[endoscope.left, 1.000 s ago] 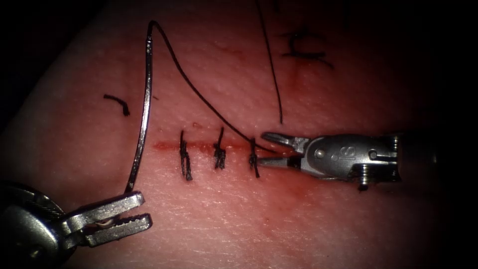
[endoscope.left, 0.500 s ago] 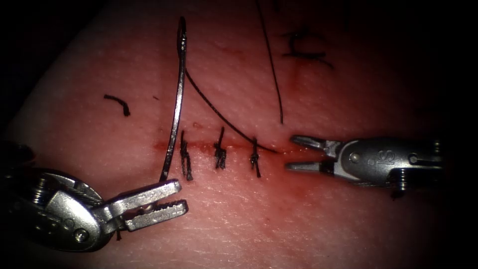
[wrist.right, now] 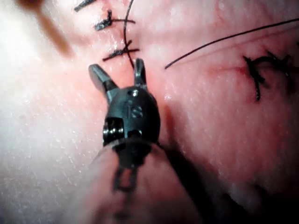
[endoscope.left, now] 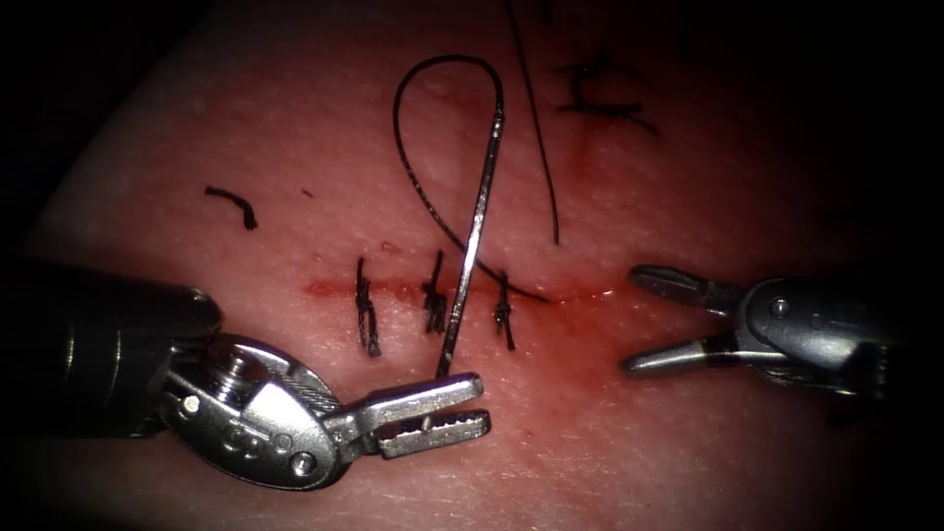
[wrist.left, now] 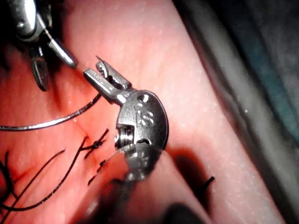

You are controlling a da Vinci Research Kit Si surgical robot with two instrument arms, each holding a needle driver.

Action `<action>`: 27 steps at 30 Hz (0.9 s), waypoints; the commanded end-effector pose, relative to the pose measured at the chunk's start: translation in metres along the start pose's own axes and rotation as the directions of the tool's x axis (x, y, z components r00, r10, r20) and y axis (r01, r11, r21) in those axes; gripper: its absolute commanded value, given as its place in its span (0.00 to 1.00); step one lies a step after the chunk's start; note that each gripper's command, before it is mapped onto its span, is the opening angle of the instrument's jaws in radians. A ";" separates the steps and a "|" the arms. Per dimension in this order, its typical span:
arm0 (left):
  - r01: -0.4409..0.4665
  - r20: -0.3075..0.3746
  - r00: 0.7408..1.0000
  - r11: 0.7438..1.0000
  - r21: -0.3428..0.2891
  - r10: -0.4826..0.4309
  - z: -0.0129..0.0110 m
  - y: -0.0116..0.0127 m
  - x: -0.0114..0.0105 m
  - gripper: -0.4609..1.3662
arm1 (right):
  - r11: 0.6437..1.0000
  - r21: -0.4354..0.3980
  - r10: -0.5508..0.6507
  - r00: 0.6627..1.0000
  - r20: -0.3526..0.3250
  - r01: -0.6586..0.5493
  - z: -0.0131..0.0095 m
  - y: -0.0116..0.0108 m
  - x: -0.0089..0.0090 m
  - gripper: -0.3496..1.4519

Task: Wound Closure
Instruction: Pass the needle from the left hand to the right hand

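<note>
My left tool (endoscope.left: 433, 408) lies below the cut (endoscope.left: 329, 288), its jaws shut on the needle (endoscope.left: 474, 236) close to its pointed end. The needle stands free of the tissue (endoscope.left: 295, 147) and crosses the cut between the middle and right stitches. Thread (endoscope.left: 433, 64) arcs from its upper end in a loop and runs down to the right stitch (endoscope.left: 503, 315). My right tool (endoscope.left: 637, 320) sits at the cut's right end, jaws open and holding nothing. In the left wrist view the left tool (wrist.left: 100, 74) grips the needle (wrist.left: 46, 123). The right wrist view has the right tool (wrist.right: 119, 72) open near a stitch (wrist.right: 121, 51).
Three dark stitches cross the cut, with the left stitch (endoscope.left: 366, 320) and middle stitch (endoscope.left: 433, 300) left of the needle. A loose thread (endoscope.left: 539, 147) hangs down from above. A cut thread end (endoscope.left: 236, 205) lies at the left, a dark knot (endoscope.left: 600, 98) at the upper right. Red fluid (endoscope.left: 570, 295) wets the cut.
My left tool has carried the needle rightward, from left of the stitches to over them. The thread now curls into a loop. My right tool has drawn back right and opened wider.
</note>
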 end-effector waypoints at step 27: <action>-0.134 -0.028 0.991 0.991 -0.004 0.134 0.0047 0.0039 -0.0021 0.06 | 0.775 0.121 0.631 0.772 -0.083 -0.620 -0.0018 -0.0012 -0.0007 0.61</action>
